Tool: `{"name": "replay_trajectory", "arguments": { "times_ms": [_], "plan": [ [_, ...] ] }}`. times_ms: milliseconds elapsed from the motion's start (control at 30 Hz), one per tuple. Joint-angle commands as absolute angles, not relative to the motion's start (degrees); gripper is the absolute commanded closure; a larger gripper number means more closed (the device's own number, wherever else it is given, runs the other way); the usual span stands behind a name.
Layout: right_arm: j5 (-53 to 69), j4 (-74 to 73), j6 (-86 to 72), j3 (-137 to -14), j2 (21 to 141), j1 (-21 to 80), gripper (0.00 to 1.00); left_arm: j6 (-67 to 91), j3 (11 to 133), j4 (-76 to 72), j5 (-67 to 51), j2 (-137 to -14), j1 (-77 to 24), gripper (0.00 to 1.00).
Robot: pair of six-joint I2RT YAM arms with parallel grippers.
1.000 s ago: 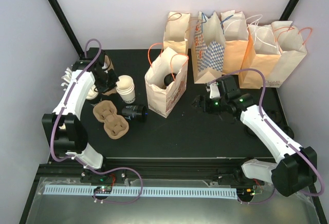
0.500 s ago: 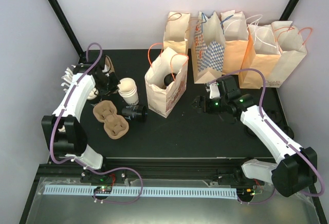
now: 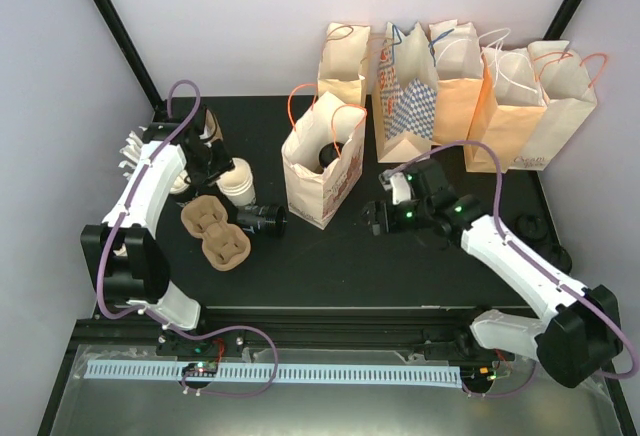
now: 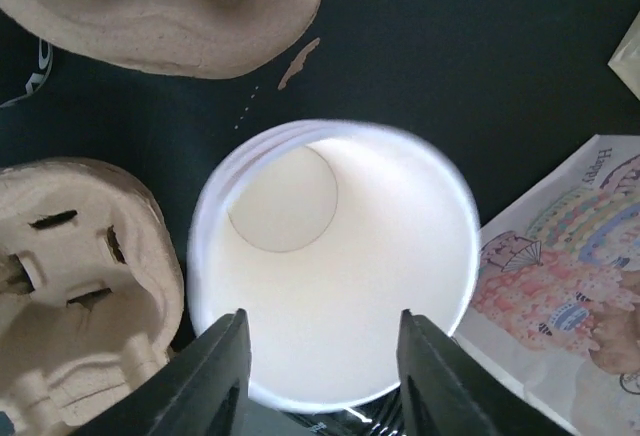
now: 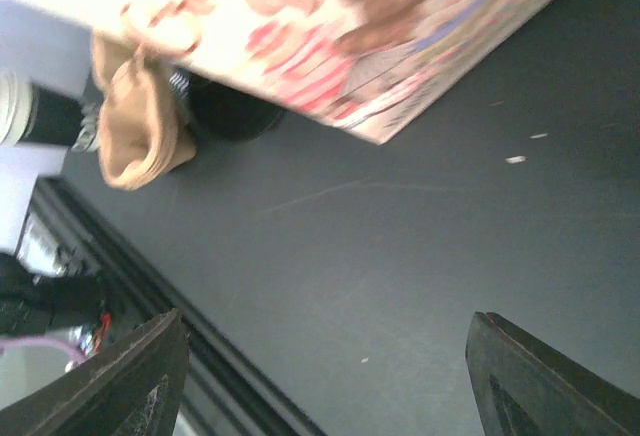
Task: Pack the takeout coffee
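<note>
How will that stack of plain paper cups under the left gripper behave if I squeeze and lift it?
Probably very light: the cup stack looks empty inside. Its thin open rim would likely flex oval under the left gripper. Nested rims show, so the top cup may lift off alone.

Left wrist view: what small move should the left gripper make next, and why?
Probably lift the left gripper away from the plain cup and shift toward the takeout coffee standing by the left arm: its open fingers hover over an empty plain cup, not the lidded one.
</note>
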State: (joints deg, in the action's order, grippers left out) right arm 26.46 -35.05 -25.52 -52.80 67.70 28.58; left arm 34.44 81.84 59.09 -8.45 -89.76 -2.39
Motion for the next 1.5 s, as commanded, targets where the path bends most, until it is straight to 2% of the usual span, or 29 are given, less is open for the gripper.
{"name": "replay_trajectory", "arguments": {
  "times_ms": [0, 100, 200, 433, 533, 633, 767, 967, 1200, 1467],
  "plan": [
    [28.33, -22.95, -26.77, -48.93, 65.31, 36.00, 0.21, 34.23, 84.16, 59.60, -10.05, -88.61, -2.74, 0.51],
    [24.52, -16.01, -28.67, -47.97, 64.84, 42.10, 0.20, 33.29, 84.44, 60.48, -10.86, -86.60, -2.74, 0.39],
    [19.24, -9.82, -31.90, -47.65, 66.47, 46.41, 0.21, 31.73, 83.99, 62.30, -12.05, -84.46, -2.96, 0.35],
    [4.63, 11.81, -34.98, -45.07, 73.80, 60.33, 0.23, 27.51, 69.73, 59.56, -22.94, -74.28, -3.90, 0.34],
    [1.62, 15.14, -34.19, -48.06, 81.04, 63.48, 0.24, 26.28, 64.09, 58.57, -24.18, -70.71, -3.91, 0.35],
    [-0.33, 21.76, -37.44, -48.81, 87.06, 64.03, 0.25, 25.07, 60.96, 58.18, -24.65, -70.38, -3.81, 0.35],
    [-3.90, 32.73, -43.81, -47.90, 94.53, 63.99, 0.32, 24.27, 60.32, 58.41, -24.46, -72.83, -2.86, 0.35],
    [-6.53, 36.07, -49.07, -50.46, 101.91, 63.42, 0.34, 23.91, 62.24, 58.60, -24.59, -72.83, -1.50, 0.35],
    [-2.51, 36.19, -54.87, -53.28, 107.19, 60.01, 0.40, 23.35, 61.82, 59.49, -23.58, -72.97, -1.06, 0.35],
    [2.21, 37.94, -58.46, -53.87, 110.19, 58.05, 0.60, 22.79, 62.08, 59.85, -23.55, -72.95, -0.68, 0.35]
  ]
}}
